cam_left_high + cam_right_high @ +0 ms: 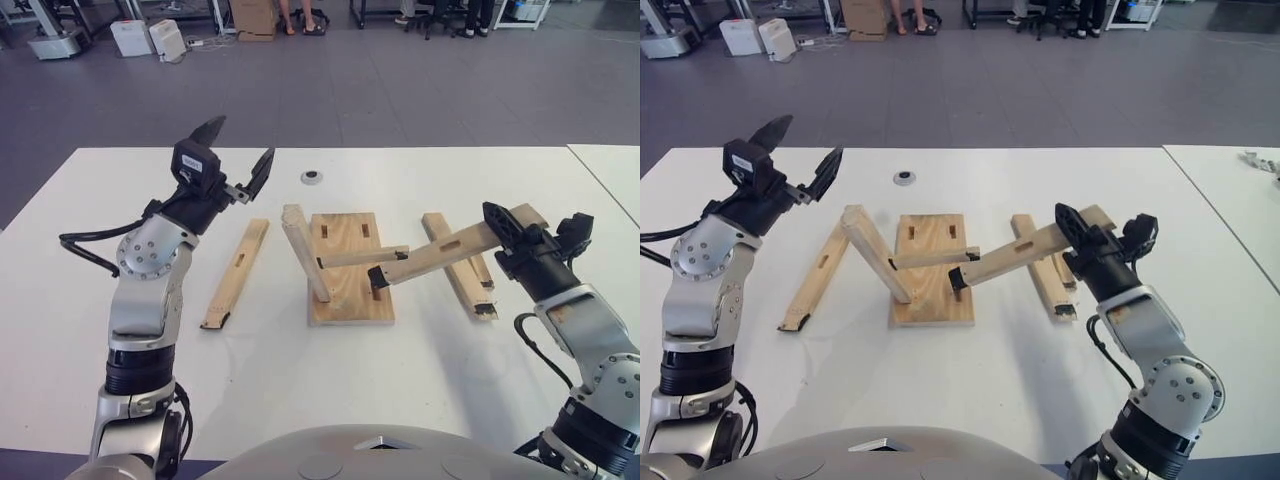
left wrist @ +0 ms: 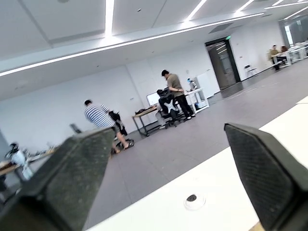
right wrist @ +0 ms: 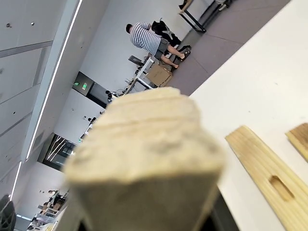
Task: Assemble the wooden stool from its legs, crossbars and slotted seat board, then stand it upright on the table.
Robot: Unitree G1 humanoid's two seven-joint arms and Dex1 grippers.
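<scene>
Currently, right gripper (image 1: 535,232), fingers clamped on a leg (image 1: 440,255), aims it at the seat board (image 1: 350,300); left gripper (image 1: 240,145), ten o'clock, fingers apart.

A white table (image 1: 100,330) is spread across the lower part of the head view, with a second table (image 1: 610,165) set at the right edge. Grey floor (image 1: 400,90) is seen beyond, where white units (image 1: 150,38) and a cardboard box (image 1: 253,18) are placed along the top left. Long ceiling light strips (image 2: 108,14) are lit above white walls (image 2: 48,106).
</scene>
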